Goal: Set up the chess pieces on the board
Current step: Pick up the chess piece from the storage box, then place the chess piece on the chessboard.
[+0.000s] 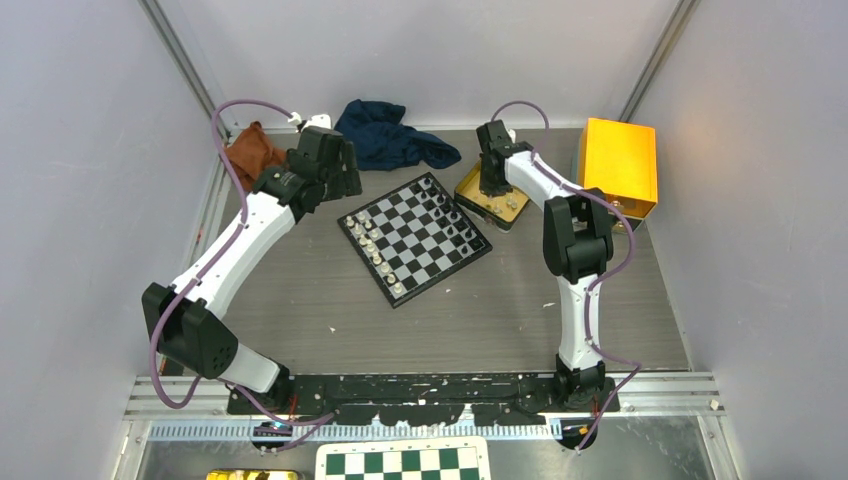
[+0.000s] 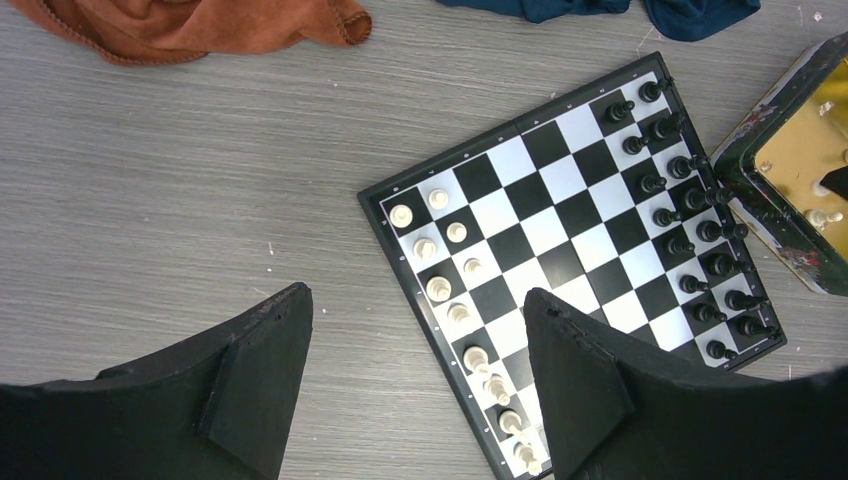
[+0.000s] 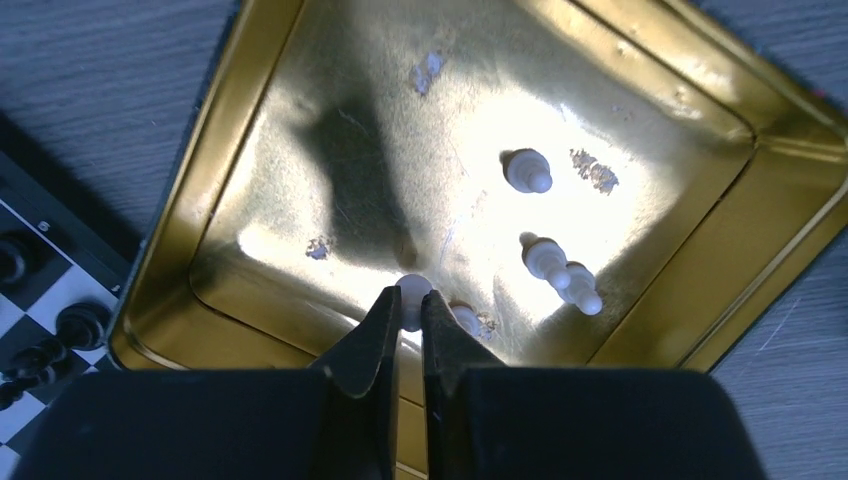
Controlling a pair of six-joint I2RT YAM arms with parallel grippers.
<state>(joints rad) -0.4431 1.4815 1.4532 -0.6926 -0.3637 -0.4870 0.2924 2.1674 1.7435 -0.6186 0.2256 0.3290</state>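
**A:** Where's the right gripper (image 3: pixel 408 303)?

**B:** Down in the gold tin (image 3: pixel 180 250), jaws narrow, pinching 1 white piece (image 3: pixel 412 288). Other pieces (image 3: pixel 527 170) lie loose nearby. I'd lift straight up, clear of the tin, then carry it to the white side of the board (image 1: pixel 415 238).

**A:** And the left gripper (image 2: pixel 415 295)?

**B:** Jaws wide, holding nothing, above the surface (image 2: pixel 150 200) beside the board.

**A:** Any writing?

**B:** None I can read.

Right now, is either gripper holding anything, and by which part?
Right gripper pinches a white chess piece in the tin; gripped part hidden. Left gripper holds nothing.
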